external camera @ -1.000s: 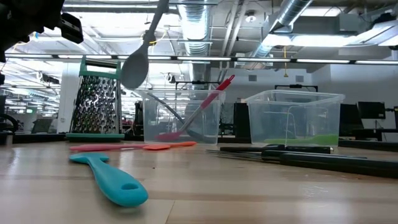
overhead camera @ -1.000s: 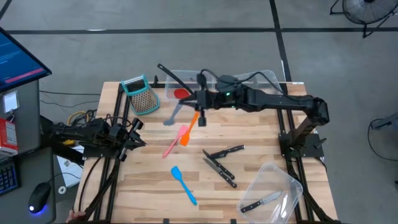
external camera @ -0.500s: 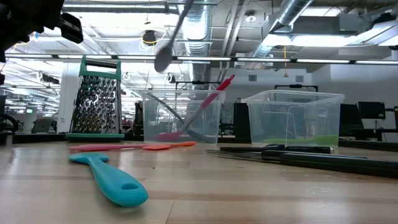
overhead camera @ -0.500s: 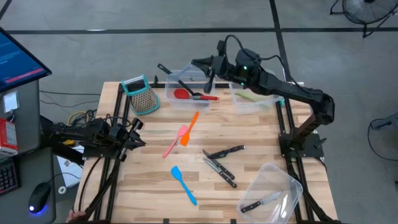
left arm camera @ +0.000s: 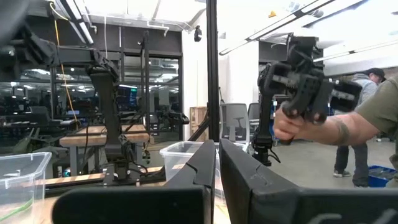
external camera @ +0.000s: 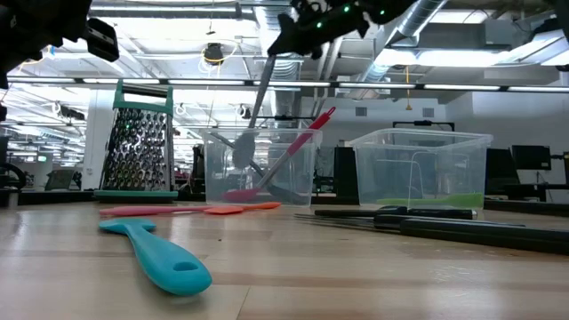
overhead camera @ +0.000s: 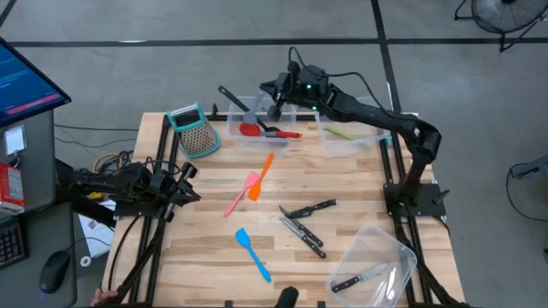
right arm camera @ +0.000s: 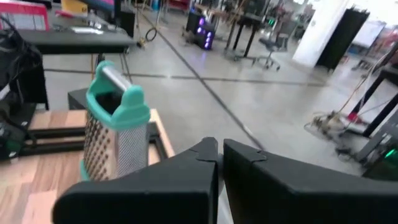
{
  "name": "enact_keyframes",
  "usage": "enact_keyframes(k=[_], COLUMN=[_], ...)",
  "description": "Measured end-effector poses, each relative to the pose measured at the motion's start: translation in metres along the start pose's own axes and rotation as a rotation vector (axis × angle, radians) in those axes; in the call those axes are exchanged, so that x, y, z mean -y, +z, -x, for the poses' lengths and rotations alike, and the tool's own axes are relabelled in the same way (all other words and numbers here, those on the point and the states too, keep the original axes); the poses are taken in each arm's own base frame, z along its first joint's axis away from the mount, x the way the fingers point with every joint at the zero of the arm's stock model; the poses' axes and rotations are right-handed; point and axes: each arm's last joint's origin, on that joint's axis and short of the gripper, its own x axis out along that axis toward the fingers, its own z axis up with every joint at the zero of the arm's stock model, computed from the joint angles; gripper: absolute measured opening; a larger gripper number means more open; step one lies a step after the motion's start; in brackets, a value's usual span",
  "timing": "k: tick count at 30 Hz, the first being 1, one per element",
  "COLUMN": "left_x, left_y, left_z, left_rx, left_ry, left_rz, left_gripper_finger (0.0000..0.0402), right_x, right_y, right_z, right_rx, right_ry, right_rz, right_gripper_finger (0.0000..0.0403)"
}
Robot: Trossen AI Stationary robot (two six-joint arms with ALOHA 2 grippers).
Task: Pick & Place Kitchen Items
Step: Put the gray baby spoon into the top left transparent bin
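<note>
My right gripper [overhead camera: 276, 101] [external camera: 284, 37] is high over the far clear bin [overhead camera: 257, 130] [external camera: 258, 169], shut on a grey spoon [external camera: 256, 102]. The spoon's bowl [external camera: 244, 148] shows through the bin's wall. In that bin lean a red-headed spatula [overhead camera: 254, 129] and a black ladle [overhead camera: 233, 98]. Orange [overhead camera: 264, 169], pink [overhead camera: 240, 197] and blue [overhead camera: 253, 253] spatulas and knives [overhead camera: 305, 224] lie flat on the table. My left gripper [overhead camera: 187, 183] [left arm camera: 215, 171] waits shut at the table's left edge. My right gripper pinches the grey spoon by the top end of its handle [external camera: 274, 52] between its two fingers. The fingers reach in from the table's right at about level. The spoon hangs slanting below them, bowl down at the bin.
A teal-framed grater [overhead camera: 193, 130] [right arm camera: 115, 124] stands left of the bin. A second clear bin [overhead camera: 353, 135] stands at the far right, and a tipped one [overhead camera: 377, 261] holding a knife [overhead camera: 360, 278] at the near right. A person [left arm camera: 348, 124] is beyond the table.
My right gripper has carried the grey spoon from over the middle of the table toward the far edge, then left and down over the far clear bin. The spoon's bowl has sunk from high in the air to the bin's height.
</note>
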Motion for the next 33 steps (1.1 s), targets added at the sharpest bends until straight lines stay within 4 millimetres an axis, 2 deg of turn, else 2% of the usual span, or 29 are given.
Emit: enact_keyframes(k=[14, 25, 33], left_x=[0.0, 0.0, 0.0], left_y=[0.001, 0.001, 0.001], left_z=[0.0, 0.0, 0.0], left_rx=[0.005, 0.012, 0.012], left_ry=[0.0, -0.001, -0.001], left_rz=[-0.001, -0.003, -0.003], left_gripper_finger=[0.0008, 0.0008, 0.0008], right_x=[-0.023, -0.023, -0.025], right_y=[-0.039, -0.043, -0.051], right_z=[-0.039, -0.04, -0.037], right_rx=[-0.052, -0.083, -0.18], right_ry=[0.041, 0.044, 0.068], right_rz=[0.002, 0.011, 0.007], right_gripper_finger=[0.0, 0.0003, 0.0053])
